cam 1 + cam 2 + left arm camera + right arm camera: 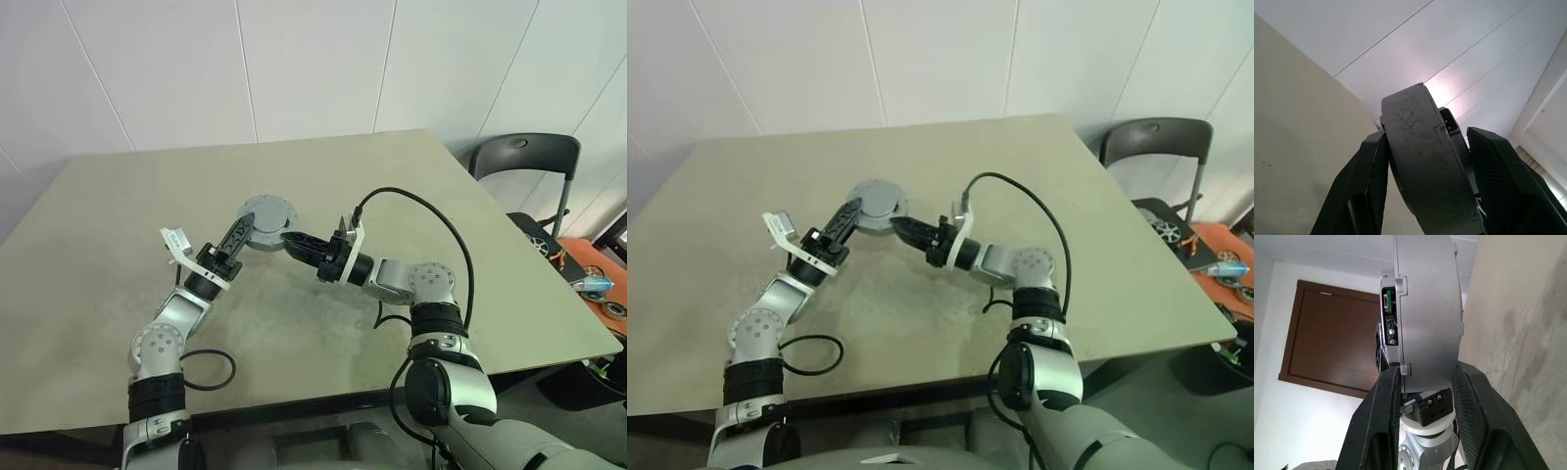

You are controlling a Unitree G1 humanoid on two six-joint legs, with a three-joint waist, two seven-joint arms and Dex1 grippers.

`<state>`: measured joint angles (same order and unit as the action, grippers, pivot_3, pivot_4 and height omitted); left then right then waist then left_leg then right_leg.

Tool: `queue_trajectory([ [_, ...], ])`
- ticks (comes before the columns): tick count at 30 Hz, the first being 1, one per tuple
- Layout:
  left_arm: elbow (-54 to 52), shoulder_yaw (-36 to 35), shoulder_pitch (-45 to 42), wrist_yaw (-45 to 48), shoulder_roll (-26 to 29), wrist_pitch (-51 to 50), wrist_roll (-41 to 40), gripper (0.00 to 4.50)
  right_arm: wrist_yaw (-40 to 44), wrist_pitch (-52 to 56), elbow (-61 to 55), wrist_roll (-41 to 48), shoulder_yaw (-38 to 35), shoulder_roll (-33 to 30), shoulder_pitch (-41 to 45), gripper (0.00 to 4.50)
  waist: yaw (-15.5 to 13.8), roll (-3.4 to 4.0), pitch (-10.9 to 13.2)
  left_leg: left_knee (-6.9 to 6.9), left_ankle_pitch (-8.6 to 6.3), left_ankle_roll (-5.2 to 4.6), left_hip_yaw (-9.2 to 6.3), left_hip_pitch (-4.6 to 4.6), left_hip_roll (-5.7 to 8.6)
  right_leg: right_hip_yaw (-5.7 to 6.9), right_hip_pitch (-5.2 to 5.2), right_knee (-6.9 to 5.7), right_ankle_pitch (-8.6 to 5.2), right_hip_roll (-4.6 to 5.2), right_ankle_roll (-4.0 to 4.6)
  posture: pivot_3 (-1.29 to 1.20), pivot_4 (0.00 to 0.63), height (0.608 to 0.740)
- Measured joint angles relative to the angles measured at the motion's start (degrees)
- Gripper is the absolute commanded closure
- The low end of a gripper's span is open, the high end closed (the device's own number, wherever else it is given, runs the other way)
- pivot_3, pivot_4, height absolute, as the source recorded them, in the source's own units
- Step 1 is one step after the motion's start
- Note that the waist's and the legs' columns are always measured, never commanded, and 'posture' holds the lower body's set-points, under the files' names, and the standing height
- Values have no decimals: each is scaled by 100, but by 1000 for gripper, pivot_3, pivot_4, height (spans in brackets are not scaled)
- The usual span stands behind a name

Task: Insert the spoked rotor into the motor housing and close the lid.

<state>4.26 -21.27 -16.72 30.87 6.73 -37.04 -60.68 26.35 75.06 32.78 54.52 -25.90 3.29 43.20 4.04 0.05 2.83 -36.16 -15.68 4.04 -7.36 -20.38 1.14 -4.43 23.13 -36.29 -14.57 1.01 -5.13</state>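
- Left eye view showed the round light-grey metal motor housing (268,217) lifted just above the beige table (509,284), at about twelve o'clock from both arms.
- The left gripper (238,233) and right gripper (294,240) each clamped its rim.
- Pressing the lid shut probably required squeezing evenly from both sides, without tilting.
- Its side appeared smooth, carrying small tabs and a connector.

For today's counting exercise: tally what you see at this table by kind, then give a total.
Housings: 1
Grippers (left, right): 2
Tables: 1
Chairs: 1
Total: 5
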Motion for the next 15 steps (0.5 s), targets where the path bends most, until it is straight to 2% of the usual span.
queue_trajectory([
  [12,287,-259,-128,-204,-350,-16,-306,2305,43,-217,1,-145,18,23,4,3291,0,0,0,-1,0,0,0,-1,0,0,0,1,0,0,0,0,0,740],
  [15,370,-271,-188,-288,-360,-16,-347,2305,-13,-304,35,-181,27,37,12,2329,1,-1,0,1,0,0,0,-1,0,0,0,1,0,0,0,0,0,740],
])
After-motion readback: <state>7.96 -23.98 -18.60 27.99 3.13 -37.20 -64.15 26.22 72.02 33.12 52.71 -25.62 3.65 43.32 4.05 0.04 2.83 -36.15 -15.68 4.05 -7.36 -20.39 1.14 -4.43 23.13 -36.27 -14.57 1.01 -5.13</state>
